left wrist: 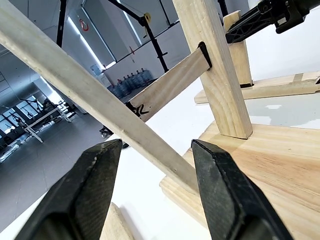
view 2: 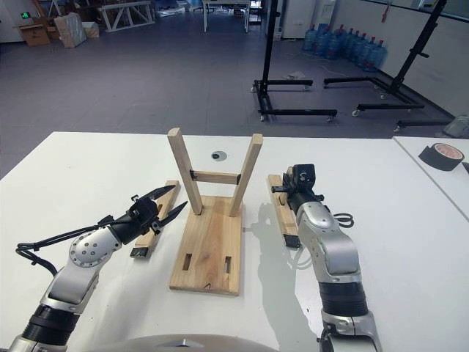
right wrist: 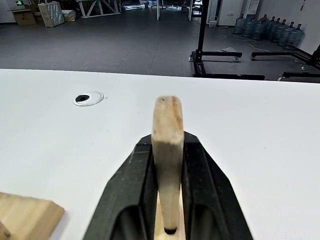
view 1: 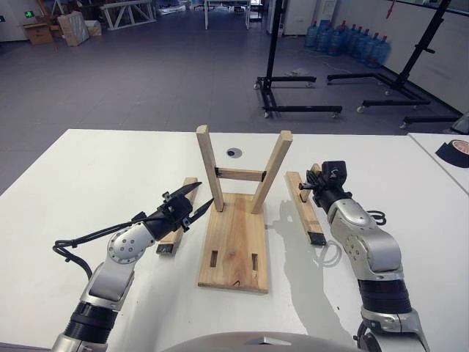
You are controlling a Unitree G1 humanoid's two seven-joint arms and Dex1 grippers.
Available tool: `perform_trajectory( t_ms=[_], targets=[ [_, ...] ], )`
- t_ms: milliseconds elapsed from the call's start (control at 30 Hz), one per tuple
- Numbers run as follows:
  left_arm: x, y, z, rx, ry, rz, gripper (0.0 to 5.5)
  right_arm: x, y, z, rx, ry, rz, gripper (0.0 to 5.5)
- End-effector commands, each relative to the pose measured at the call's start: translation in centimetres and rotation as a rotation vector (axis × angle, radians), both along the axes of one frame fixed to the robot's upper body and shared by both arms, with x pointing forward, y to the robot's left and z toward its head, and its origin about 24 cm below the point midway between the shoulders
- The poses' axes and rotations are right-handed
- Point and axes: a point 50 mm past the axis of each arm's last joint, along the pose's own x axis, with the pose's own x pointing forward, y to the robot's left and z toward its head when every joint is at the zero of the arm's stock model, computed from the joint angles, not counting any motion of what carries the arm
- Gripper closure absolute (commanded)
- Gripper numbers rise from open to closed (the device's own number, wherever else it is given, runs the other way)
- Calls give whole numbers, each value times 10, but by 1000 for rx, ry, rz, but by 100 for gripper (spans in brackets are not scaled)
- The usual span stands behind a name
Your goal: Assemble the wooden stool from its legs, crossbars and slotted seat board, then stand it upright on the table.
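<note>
We see the board (view 1: 236,238) lying flat in the middle of the table (view 1: 102,176). 2 legs stand in its far end, the left leg (view 1: 208,167) and the right leg (view 1: 272,172). Their tops splay outward, and a crossbar (view 1: 241,174) joins them. At the board's near end, 2 slots (view 1: 213,258) sit open with nothing in them.

The left gripper (view 1: 205,193) hangs low at the board's left edge, its fingers (left wrist: 85,195) partly open. Its tips are just beside the foot of the left leg. From the left wrist, that leg runs across the gap between the fingers, and we cannot tell whether either finger touches it. Under this arm a left spare leg (view 1: 174,236) lies flat on the table, alongside the board.

To the right of the board, a little apart from it, a right spare leg (view 1: 302,205) lies flat. The right gripper (right wrist: 167,140) sits at its far end, pinching a wood piece (right wrist: 167,112) held on edge between the 2 fingers (right wrist: 132,192). We cannot tell how that piece meets the spare leg below it.

A grommet (view 1: 234,152) is set in the table behind the standing legs. A tape roll (view 2: 442,155) lies well apart to the right.
</note>
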Motion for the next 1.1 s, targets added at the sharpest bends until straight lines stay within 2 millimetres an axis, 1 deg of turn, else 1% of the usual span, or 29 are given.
perform_trajectory(
  t_ms=[33, 67, 267, 333, 500, 667, 733, 800, 900, 967, 1067, 1100],
  targets=[
    [2, 0, 0, 18, -7, -6, 297, 0, -1, 1, 6, 3, -16, 409],
    [2, 0, 0, 19, -7, -6, 297, 0, -1, 2, 9, -1, -17, 398],
    [3, 2, 1, 22, -11, -3, 297, 1, 0, 9, 8, -38, -22, 291],
    [3, 2, 1, 24, -11, -2, 297, 3, 0, 18, -5, -75, -17, 291],
    [3, 2, 0, 25, -11, -1, 297, 12, -3, 51, -68, -205, -1, 291],
    [2, 1, 1, 24, -13, -1, 297, 25, -6, 89, -111, -329, 3, 291],
    [3, 1, 1, 24, -12, -2, 297, 32, -8, 102, -115, -369, 4, 291],
    [3, 0, 0, 24, -11, -5, 297, 43, -10, 114, -115, -400, 5, 291],
    [4, -1, 0, 24, -13, -9, 297, 58, -15, 125, -110, -434, -9, 291],
    [5, -2, 0, 23, -13, -12, 297, 65, -19, 120, -111, -424, -19, 291],
    [4, -4, 0, 20, -9, -18, 297, 65, -16, 74, -144, -294, 17, 291],
    [4, -3, 0, 20, -8, -17, 297, 62, -16, 52, -157, -224, 22, 291]
  ],
)
